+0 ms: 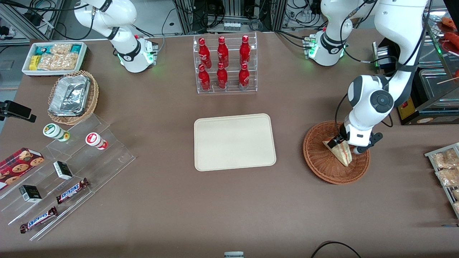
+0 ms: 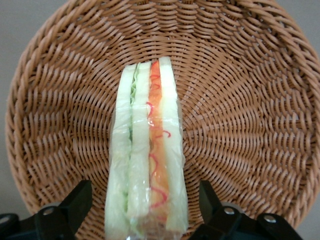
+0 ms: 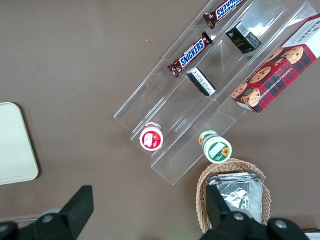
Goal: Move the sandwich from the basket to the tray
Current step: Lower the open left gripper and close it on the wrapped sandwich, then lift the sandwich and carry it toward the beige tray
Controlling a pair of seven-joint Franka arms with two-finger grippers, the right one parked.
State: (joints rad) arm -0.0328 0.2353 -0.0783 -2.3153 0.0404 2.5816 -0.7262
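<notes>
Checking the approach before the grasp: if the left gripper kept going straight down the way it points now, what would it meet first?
The sandwich: it lies between the open fingers of the left gripper, above the basket. Whether they already touch it is unclear.

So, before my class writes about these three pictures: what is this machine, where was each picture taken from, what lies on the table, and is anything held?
It is a white robot arm. One picture looks down at the brown table; the other two come from wrist cameras. The arm's two-finger gripper is lowered into the round reddish-brown wicker basket, its open fingers on either side of the clear-wrapped triangular sandwich, which lies in the basket, not yet gripped. The bare cream rectangular tray lies beside the basket. Red bottles, chocolate bars and other snacks also stand about.
</notes>
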